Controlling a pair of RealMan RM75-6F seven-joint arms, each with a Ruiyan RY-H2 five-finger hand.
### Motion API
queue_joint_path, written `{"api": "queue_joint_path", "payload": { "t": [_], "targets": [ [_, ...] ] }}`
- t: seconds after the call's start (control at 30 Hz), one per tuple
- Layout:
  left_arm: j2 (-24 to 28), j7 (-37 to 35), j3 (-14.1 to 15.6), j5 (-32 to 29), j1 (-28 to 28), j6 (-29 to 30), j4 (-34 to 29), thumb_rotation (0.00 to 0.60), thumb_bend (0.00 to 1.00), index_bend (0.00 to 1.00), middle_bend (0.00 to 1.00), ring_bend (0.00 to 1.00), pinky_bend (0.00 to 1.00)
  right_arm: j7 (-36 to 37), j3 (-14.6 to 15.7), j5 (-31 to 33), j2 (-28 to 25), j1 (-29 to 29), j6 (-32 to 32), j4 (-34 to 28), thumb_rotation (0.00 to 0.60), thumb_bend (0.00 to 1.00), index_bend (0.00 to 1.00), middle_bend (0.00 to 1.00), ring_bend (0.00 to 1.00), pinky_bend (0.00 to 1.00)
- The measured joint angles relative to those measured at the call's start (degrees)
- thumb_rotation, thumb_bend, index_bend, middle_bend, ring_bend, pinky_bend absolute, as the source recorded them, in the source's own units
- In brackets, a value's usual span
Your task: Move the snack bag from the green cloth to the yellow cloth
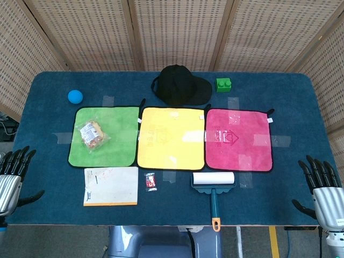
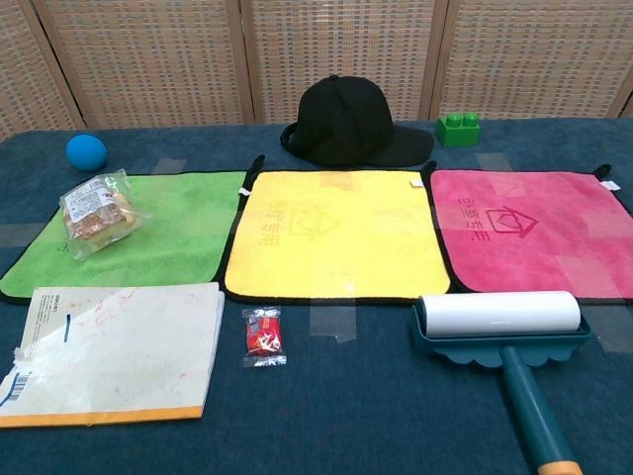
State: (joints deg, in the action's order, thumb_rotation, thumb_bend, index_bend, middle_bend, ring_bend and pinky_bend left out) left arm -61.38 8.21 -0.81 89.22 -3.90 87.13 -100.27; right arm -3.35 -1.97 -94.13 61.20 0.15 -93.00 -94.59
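A clear snack bag point(image 1: 92, 134) point(image 2: 97, 213) with brown pieces inside lies on the left half of the green cloth point(image 1: 115, 137) point(image 2: 168, 237). The yellow cloth point(image 1: 172, 138) point(image 2: 336, 233) lies bare just to its right. My left hand point(image 1: 13, 174) hovers at the table's front left corner, fingers spread, holding nothing. My right hand point(image 1: 322, 183) hovers at the front right corner, fingers likewise spread and empty. Both hands are far from the bag. The chest view shows neither hand.
A pink cloth point(image 1: 239, 138) lies right of the yellow one. A black cap point(image 1: 180, 86), a green brick point(image 1: 224, 84) and a blue ball point(image 1: 74, 97) sit at the back. A notepad point(image 1: 110, 186), a small red packet point(image 1: 150, 181) and a lint roller point(image 1: 214, 185) lie along the front.
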Motion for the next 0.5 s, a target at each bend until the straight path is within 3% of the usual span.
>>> {"api": "queue_joint_path", "payload": {
  "t": [0.2,0.23,0.3,0.33,0.37,0.5],
  "targets": [
    [-0.19,-0.56,-0.09,-0.55,-0.33,-0.98,0.31,0.6,0.02,0.0,0.0,0.0,0.0,0.86,0.1,0.17,-0.17,-0.04,0.21,-0.12,0.6,0.0,0.0,0.0,0.0,0.0],
    [-0.27,-1.01,-0.14,-0.64,-0.55,-1.38,0.51,0.6,0.08,0.0,0.0,0.0,0.0,1.01,0.14,0.22,-0.24,-0.03,0.32,-0.18,0.6,0.0,0.0,0.0,0.0,0.0],
    [-0.46,-2.6,-0.3,-0.91,-1.21,-2.59,1.05,0.6,0.49,0.0,0.0,0.0,0.0,1.28,0.16,0.29,-0.36,-0.03,0.39,-0.29,0.6,0.0,0.0,0.0,0.0,0.0],
    [-0.57,-3.47,-0.41,-1.11,-1.58,-3.26,1.32,0.6,0.78,0.0,0.0,0.0,0.0,1.4,0.13,0.35,-0.4,-0.03,0.39,-0.32,0.6,0.0,0.0,0.0,0.0,0.0],
    [-0.73,-4.71,-0.61,-1.44,-2.17,-4.35,1.77,0.6,0.95,0.0,0.0,0.0,0.0,1.51,0.08,0.43,-0.45,-0.01,0.4,-0.37,0.6,0.0,0.0,0.0,0.0,0.0],
    [-1.98,-9.49,-1.96,-3.66,-5.26,-9.82,4.67,0.6,1.0,0.0,0.0,0.0,0.0,1.86,-0.09,1.08,-0.56,0.19,1.05,-0.39,0.6,0.0,0.0,0.0,0.0,0.0]
  ]
}}
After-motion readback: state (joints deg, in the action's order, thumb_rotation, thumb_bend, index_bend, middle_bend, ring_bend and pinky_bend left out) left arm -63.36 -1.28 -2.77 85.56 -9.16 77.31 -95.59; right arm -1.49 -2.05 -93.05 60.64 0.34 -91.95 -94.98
